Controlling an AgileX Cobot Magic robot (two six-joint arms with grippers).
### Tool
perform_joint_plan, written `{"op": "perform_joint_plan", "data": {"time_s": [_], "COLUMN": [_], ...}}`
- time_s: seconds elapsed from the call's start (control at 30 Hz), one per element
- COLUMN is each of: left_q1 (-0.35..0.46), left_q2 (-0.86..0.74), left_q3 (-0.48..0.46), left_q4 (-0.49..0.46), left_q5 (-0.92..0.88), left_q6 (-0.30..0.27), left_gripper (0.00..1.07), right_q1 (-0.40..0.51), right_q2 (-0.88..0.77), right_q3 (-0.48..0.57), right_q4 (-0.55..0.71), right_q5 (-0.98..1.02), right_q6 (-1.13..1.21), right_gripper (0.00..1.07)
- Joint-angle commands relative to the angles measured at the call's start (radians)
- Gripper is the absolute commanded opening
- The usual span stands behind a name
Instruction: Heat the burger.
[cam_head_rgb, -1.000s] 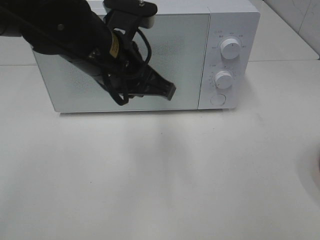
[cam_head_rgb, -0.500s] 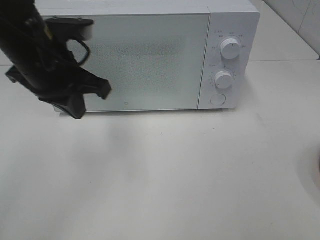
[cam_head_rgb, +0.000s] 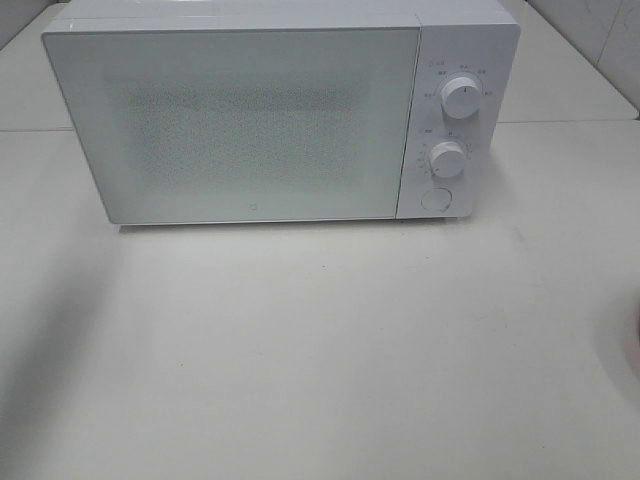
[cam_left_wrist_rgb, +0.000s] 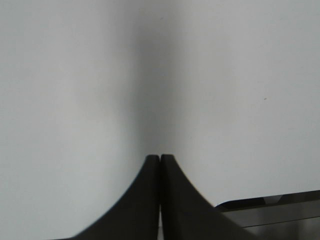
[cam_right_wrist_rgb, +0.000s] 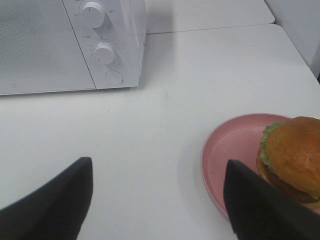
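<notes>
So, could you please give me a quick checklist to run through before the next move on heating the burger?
1. Microwave door open for loading: not ok, it is shut.
2. Burger on the pink plate: ok.
3. Right gripper open: ok, holding nothing.
4. Left gripper open: not ok, shut and holding nothing.
5. Table in front of the microwave free of obstacles: ok.
6. Knob settings: cannot tell.
</notes>
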Motion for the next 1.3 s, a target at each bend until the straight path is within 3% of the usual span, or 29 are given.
{"op": "perform_joint_plan", "data": {"time_s": [0.03,0.27,0.3,0.8,1.3], "left_q1": [0.062,0.075,0.075,0.075,0.075], "left_q2": [-0.102,-0.326,-0.415,-1.049,-1.341], "left_q3": [0.105,0.244,0.273,0.430,0.436], "left_q4": [-0.018,-0.021,-0.019,0.058,0.022], "left_q5": [-0.022,-0.054,-0.054,-0.027,0.061], "left_q6": [0.008,0.008,0.008,0.020,0.007], "left_gripper": [0.00,0.00,0.00,0.00,0.00], "right_q1": [-0.004,-0.004,-0.004,-0.004,-0.004], "right_q2": [-0.024,-0.024,-0.024,-0.024,-0.024], "right_q3": [0.002,0.002,0.002,0.002,0.002], "right_q4": [0.003,0.003,0.003,0.003,0.003], "right_q5": [-0.008,-0.008,-0.008,-0.008,-0.008], "right_q6": [-0.001,-0.001,-0.001,-0.001,-0.001], "right_gripper": [0.71,0.71,0.71,0.71,0.71]}}
